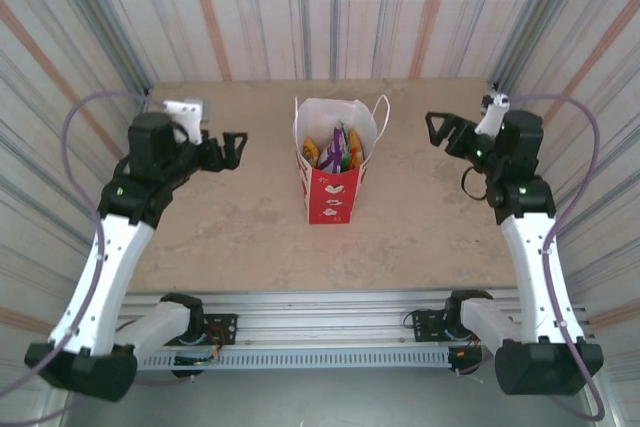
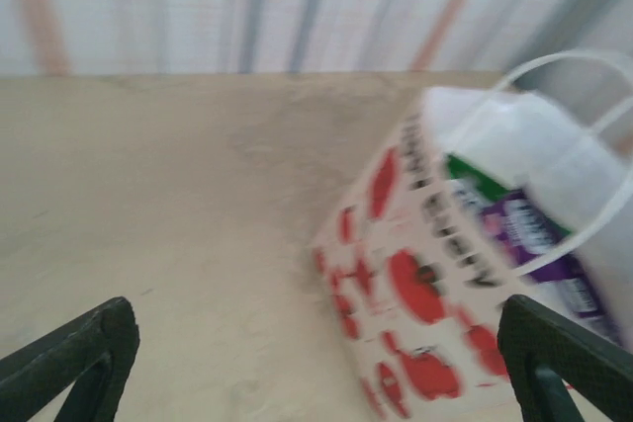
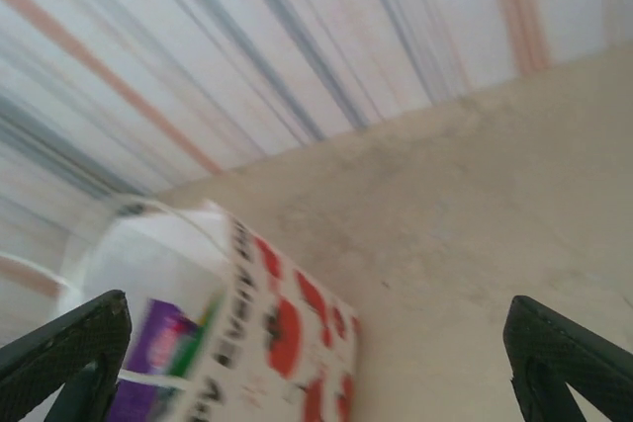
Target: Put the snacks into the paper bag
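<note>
Cannot count snacks (image 1: pixel 336 150) at centre of top view: too small, mostly hidden behind bag (image 1: pixel 332 192) walls. Cannot read bag print in wrist views: blurred, cropped at lower right of left one, lower left of right one.

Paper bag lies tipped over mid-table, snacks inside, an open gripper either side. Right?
No: the paper bag stands upright, as the top external view shows. The rest holds: snacks inside, left gripper and right gripper open either side.
</note>
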